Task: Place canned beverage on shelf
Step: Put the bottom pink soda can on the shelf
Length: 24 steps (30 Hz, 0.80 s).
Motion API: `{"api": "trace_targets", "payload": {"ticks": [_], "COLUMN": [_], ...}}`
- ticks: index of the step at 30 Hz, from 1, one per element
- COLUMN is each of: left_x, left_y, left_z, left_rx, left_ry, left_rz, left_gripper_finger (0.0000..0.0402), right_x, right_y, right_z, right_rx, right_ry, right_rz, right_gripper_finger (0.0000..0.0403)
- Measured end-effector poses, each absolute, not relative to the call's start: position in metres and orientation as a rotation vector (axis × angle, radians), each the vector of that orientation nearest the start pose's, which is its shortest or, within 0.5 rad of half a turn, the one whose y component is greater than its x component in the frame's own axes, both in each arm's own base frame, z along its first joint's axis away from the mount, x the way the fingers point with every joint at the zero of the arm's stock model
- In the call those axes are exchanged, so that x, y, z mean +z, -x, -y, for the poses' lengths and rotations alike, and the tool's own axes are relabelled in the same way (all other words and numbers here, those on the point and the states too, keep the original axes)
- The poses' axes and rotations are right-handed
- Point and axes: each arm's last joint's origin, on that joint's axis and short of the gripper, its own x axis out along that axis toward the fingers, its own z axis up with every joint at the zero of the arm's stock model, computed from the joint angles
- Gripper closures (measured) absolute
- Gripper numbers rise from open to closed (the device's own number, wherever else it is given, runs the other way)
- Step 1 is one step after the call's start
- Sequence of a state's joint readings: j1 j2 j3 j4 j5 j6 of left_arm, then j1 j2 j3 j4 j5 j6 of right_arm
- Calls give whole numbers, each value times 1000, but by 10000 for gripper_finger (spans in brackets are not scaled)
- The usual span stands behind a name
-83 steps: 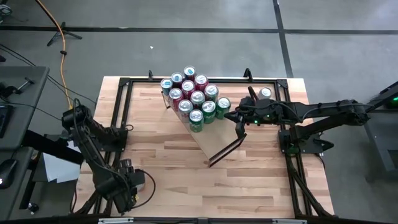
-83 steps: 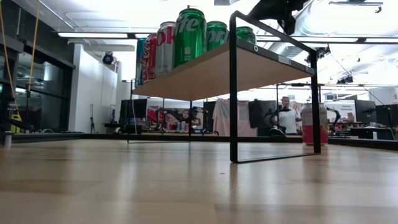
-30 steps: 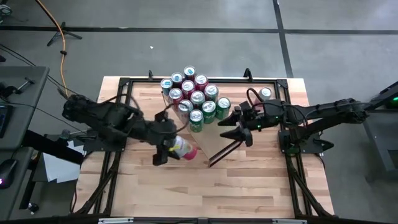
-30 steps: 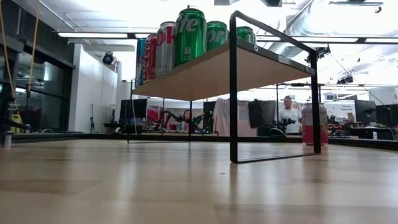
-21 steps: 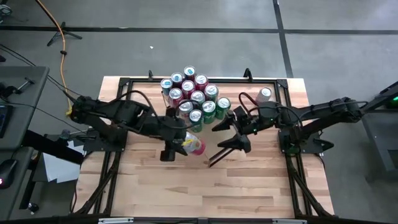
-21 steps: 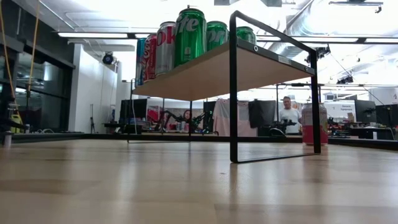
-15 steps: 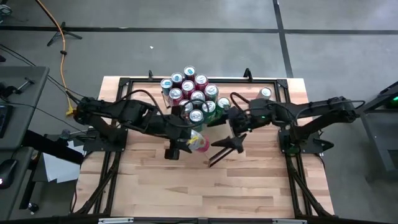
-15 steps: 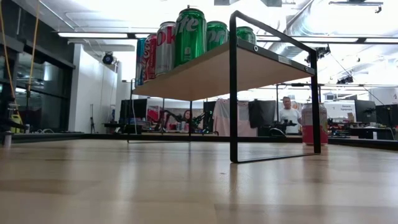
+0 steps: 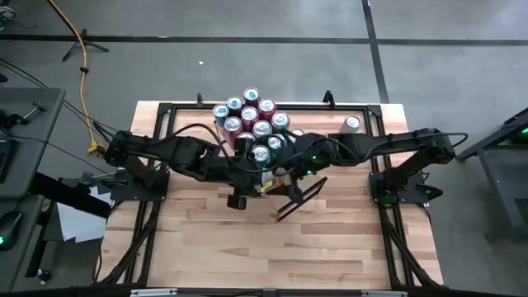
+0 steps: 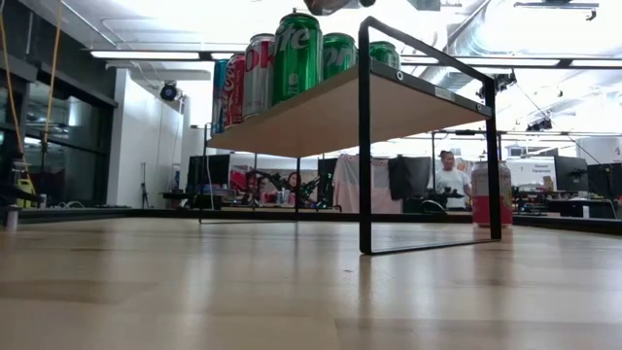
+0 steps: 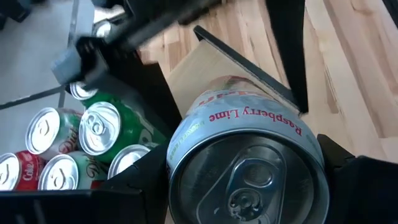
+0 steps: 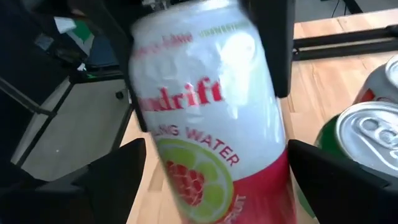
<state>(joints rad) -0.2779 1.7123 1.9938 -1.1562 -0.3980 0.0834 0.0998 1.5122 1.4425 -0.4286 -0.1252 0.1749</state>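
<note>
Holding the white-and-pink raspberry-lime sparkling water can [image 11: 245, 165], your left hand [image 11: 245, 186] grips it above the pale-wood shelf [image 9: 280, 191], beside the shelved cans [image 9: 252, 124]. Right hand [image 12: 205, 180] stands open around it. Setting down remains.

Even overhead light falls on the bench [image 9: 330, 239] in the high view, with soft shadows under the arms. The low view is backlit: ceiling light strips [image 10: 155, 54] glare white, and the near bench surface is out of focus. In the right wrist view the can [image 12: 208, 118] is motion-blurred with a glare patch.
</note>
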Motion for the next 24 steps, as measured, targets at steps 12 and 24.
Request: {"api": "trace_targets", "payload": {"ticks": [12, 24], "left_x": [425, 426], "left_y": [-328, -328], "left_z": [95, 104], "left_rx": [3, -95], "left_ry": [-634, -840], "left_rz": [-748, -722], "left_gripper_finger": [203, 203], "right_x": [365, 366], "right_y": [-340, -339], "right_z": [-41, -45], "right_rx": [291, 358], "right_ry": [-202, -249], "right_rz": [-485, -496], "right_gripper_finger": [29, 29]}}
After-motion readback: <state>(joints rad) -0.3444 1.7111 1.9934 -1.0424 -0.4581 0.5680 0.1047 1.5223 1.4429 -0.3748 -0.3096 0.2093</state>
